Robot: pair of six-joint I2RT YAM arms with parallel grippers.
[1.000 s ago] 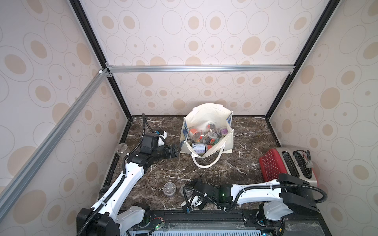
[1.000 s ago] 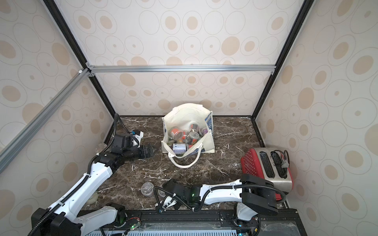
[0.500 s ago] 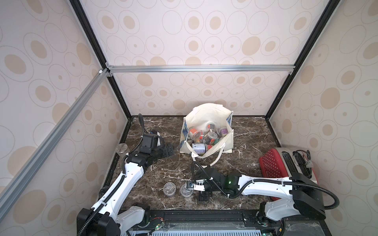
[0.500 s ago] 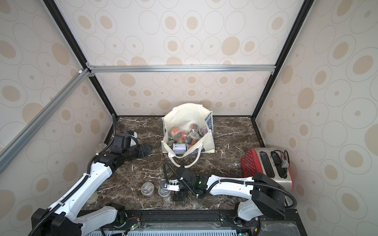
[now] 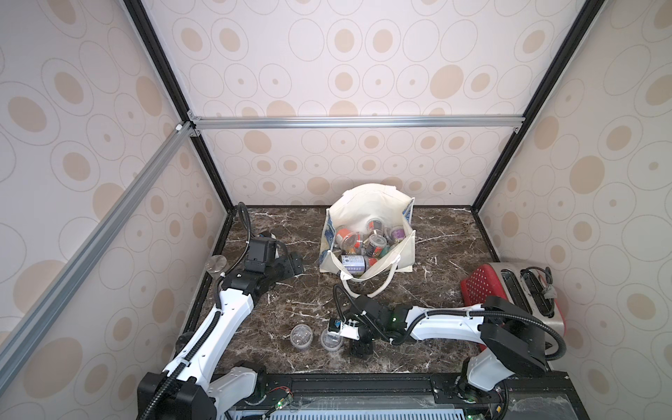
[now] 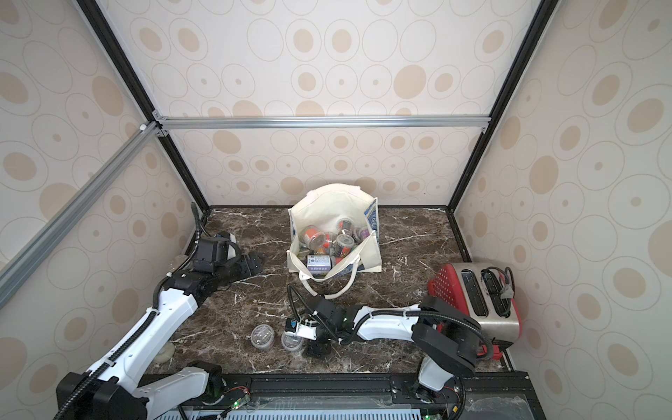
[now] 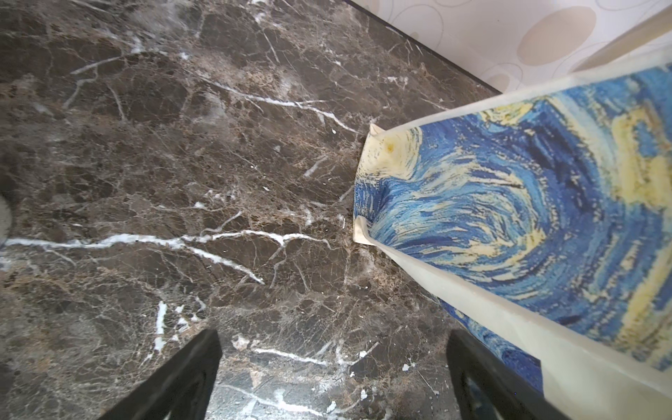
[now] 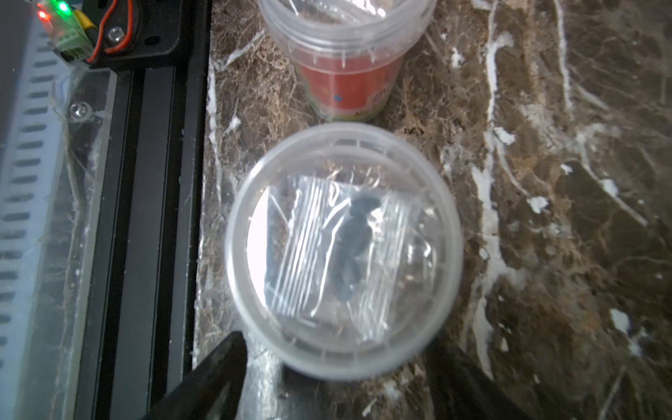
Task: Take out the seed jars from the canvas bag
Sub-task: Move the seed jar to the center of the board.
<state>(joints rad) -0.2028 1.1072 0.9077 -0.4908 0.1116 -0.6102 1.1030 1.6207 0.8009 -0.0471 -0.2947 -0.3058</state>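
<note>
Nearest, by the front rail, the right gripper point(image 8: 336, 340) points down at the table point(image 5: 291, 302), its jaws spread with nothing between them. One seed jar point(image 8: 343, 251) stands upright just past the fingertips point(image 8: 232, 349), to their left in the scene. It has a clear lid and holds a small packet of dark seeds. Whether the tips touch its wall cannot be told. A second seed jar point(image 8: 345, 72), red-labelled, stands just beside it, further left. That makes two jars out on the table.

Farther back on the left, the left gripper point(image 7: 332, 338) hangs low over bare table, jaws wide apart and holding nothing. It is just left of the canvas bag point(image 5: 363, 207) and not touching it.

The bag stands open at the far middle, its blue-and-yellow print outside and its one visible strap handle point(image 5: 367, 287) looping toward the near side. At least six more jars lie heaped inside, some red-labelled, one purple.

One red and silver toaster point(image 5: 480, 285) sits at the right.

The table is dark brown marble with white veins. The walls point(image 5: 363, 54) are cream with beige ovals, framed by black and aluminium bars point(image 5: 345, 122).
</note>
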